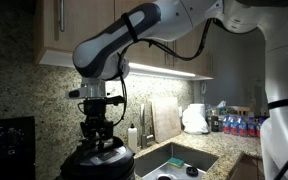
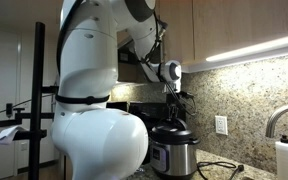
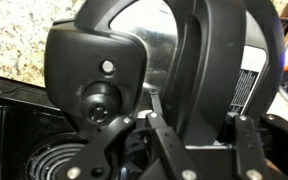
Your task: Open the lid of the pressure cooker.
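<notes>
The pressure cooker (image 2: pixel 174 158) is a round black and steel pot on the counter; it also shows at the bottom of an exterior view (image 1: pixel 96 165). Its domed black lid (image 3: pixel 134 50) with a silver band fills the wrist view and sits on the cooker (image 2: pixel 171 131). My gripper (image 3: pixel 198 128) points down onto the lid's top, with its two fingers on either side of the raised black handle (image 3: pixel 209 70) and closed against it. The gripper shows in both exterior views (image 1: pixel 102 138) (image 2: pixel 174 108). The inner pot is hidden.
A black stove (image 1: pixel 9 140) stands close beside the cooker, and its coil burner (image 3: pixel 54 165) shows under the lid's edge. A sink (image 1: pixel 174 160) with a soap bottle (image 1: pixel 133 135) lies past it. The granite wall and cabinets are close behind. The robot's white base (image 2: pixel 94 100) stands in front.
</notes>
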